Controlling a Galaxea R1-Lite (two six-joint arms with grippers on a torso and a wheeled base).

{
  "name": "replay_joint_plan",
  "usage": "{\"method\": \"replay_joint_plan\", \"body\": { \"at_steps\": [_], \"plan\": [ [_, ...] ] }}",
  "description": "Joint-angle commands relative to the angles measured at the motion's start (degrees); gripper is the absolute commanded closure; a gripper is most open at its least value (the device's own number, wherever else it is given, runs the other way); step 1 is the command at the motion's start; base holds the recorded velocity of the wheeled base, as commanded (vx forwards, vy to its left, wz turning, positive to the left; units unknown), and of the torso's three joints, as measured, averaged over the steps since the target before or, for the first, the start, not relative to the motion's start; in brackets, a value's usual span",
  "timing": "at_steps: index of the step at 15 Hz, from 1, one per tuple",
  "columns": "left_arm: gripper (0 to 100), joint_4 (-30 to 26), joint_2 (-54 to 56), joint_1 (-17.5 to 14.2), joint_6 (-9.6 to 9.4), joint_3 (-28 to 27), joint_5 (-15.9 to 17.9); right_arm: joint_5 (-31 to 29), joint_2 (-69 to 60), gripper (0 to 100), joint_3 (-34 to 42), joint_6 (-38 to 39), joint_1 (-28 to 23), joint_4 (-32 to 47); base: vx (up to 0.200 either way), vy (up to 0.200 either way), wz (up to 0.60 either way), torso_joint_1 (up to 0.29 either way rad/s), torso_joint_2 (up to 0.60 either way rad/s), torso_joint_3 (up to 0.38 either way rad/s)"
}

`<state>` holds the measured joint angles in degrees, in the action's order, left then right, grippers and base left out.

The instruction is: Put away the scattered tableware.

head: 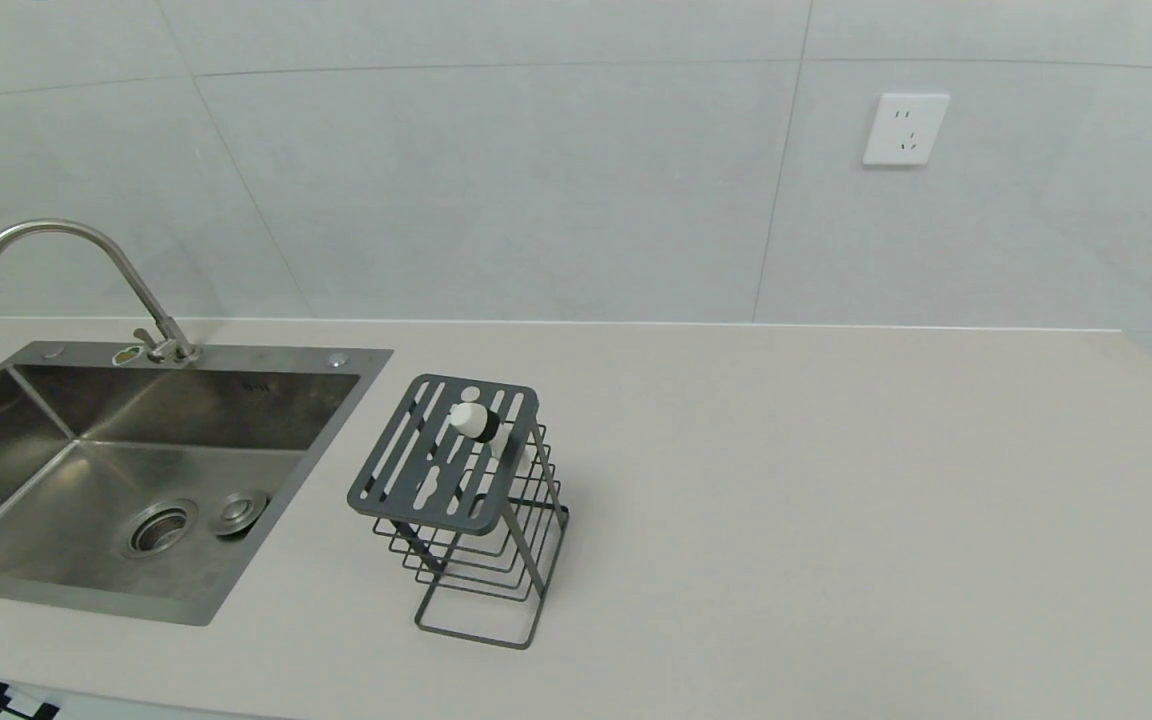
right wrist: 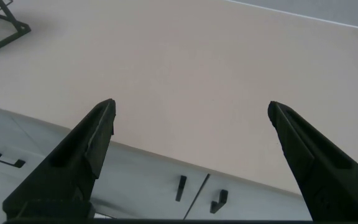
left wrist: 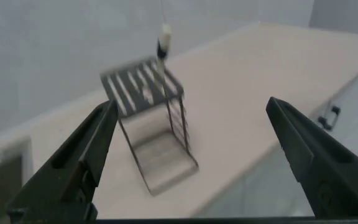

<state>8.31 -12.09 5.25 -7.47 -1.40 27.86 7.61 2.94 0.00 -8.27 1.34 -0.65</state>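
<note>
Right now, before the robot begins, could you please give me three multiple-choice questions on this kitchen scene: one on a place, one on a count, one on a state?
1. Where does the rack stand?
A) on the counter, beside the sink
B) inside the sink basin
C) on the floor

2. How many utensils stick up through the rack's top?
A) none
B) one
C) three

3. How is the left gripper?
A) shut on a spoon
B) shut on nothing
C) open

Answers:
1 A, its wire base rests on the counter to the right of the sink.
2 B, a single white-tipped utensil stands in a slot.
3 C, its fingers stand wide apart.
</note>
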Motion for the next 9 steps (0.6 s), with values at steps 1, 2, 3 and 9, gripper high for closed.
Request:
{"method": "replay_joint_plan", "body": {
  "at_steps": [1, 2, 3, 9],
  "plan": [
    [0, -9.5, 12.0, -5.5, -0.96, 0.0, -7.5, 0.0, -2.1, 0, 0.0, 0.0, -1.0, -0.1, 0.0, 0.0, 0.0, 0.0, 0.0, 0.0],
    [0, -8.3, 12.1, -5.5, -0.09, 0.3, -16.1, 0.0, -2.9, 0, 0.0, 0.0, -1.3, -0.1, 0.0, 0.0, 0.0, 0.0, 0.0, 0.0],
    [0, -5.9, 12.1, -5.5, 0.35, 1.4, -26.3, 0.0, -2.9, 0, 0.0, 0.0, -1.3, -0.1, 0.0, 0.0, 0.0, 0.0, 0.0, 0.0],
    [0, -7.9, 12.1, -5.5, 5.01, 1.4, -30.7, -3.0, -2.9, 0, 0.0, 4.8, -1.3, 0.2, 0.0, 0.0, 0.0, 0.0, 0.0, 0.0]
  ]
}}
